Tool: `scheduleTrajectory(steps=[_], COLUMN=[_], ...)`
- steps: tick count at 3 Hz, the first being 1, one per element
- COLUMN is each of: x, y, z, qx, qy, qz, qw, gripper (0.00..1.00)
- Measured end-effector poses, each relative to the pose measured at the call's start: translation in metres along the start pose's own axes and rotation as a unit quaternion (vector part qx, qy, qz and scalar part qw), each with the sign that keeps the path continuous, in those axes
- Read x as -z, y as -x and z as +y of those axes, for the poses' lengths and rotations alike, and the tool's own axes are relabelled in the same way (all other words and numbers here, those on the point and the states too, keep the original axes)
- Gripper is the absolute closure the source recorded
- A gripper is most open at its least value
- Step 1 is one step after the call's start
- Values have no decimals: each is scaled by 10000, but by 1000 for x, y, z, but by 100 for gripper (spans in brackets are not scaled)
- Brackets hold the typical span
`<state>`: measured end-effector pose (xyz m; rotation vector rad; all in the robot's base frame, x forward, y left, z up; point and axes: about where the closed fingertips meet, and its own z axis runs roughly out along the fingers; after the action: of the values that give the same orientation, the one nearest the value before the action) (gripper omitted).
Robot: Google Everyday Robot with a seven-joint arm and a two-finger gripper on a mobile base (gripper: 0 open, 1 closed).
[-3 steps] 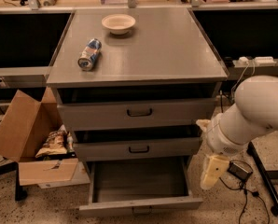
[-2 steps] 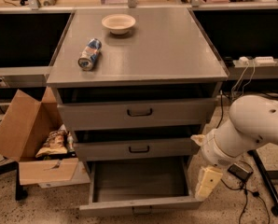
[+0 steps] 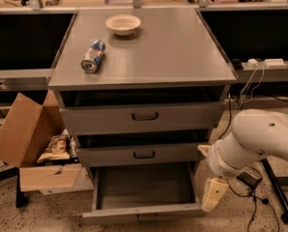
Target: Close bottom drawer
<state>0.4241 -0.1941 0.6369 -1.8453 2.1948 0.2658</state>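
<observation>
Gray metal cabinet, three drawers, standing on a speckled floor. The bottom drawer (image 3: 144, 187) is pulled well out, its bare interior exposed and its low front panel standing forward of the two drawers above. The top drawer (image 3: 144, 116) and middle drawer (image 3: 144, 153) each sit slightly proud of the carcass, with a dark gap above each, but are far nearer closed.

The white arm (image 3: 260, 139) enters from the right and bends down toward the floor. The gripper (image 3: 214, 195) hangs at its end, pointing downward, just beside the right front corner of the bottom drawer. Whether it touches the front panel cannot be determined. It is open, and nothing is seen held in it.

Assessment: the low, forward station suits a push rather than a grasp. A flat press on the panel would drive the drawer home without using the handle. The present position is off toward the corner, so a push from there may skew the drawer on its runners. A contact nearer the panel's middle appears advisable.

On the counter (image 3: 173, 57) stand a pale bowl (image 3: 123, 23) and a blue can (image 3: 93, 56) lying on its side; a hard slam could set the can rolling. A cardboard box (image 3: 23, 134) with snack bags (image 3: 54, 149) sits left of the cabinet, apart from the drawer's path. The task is not yet done.
</observation>
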Motion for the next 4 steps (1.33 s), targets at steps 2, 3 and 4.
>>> scheduleTrajectory(steps=[2, 3, 4], x=[-138, -206, -267], y=[-78, -105, -127], z=[12, 16, 26], qx=[-40, -219, -522], qy=[316, 486, 802], qz=[318, 194, 207], qw=[9990, 9984, 9952], gripper=[0, 0, 0])
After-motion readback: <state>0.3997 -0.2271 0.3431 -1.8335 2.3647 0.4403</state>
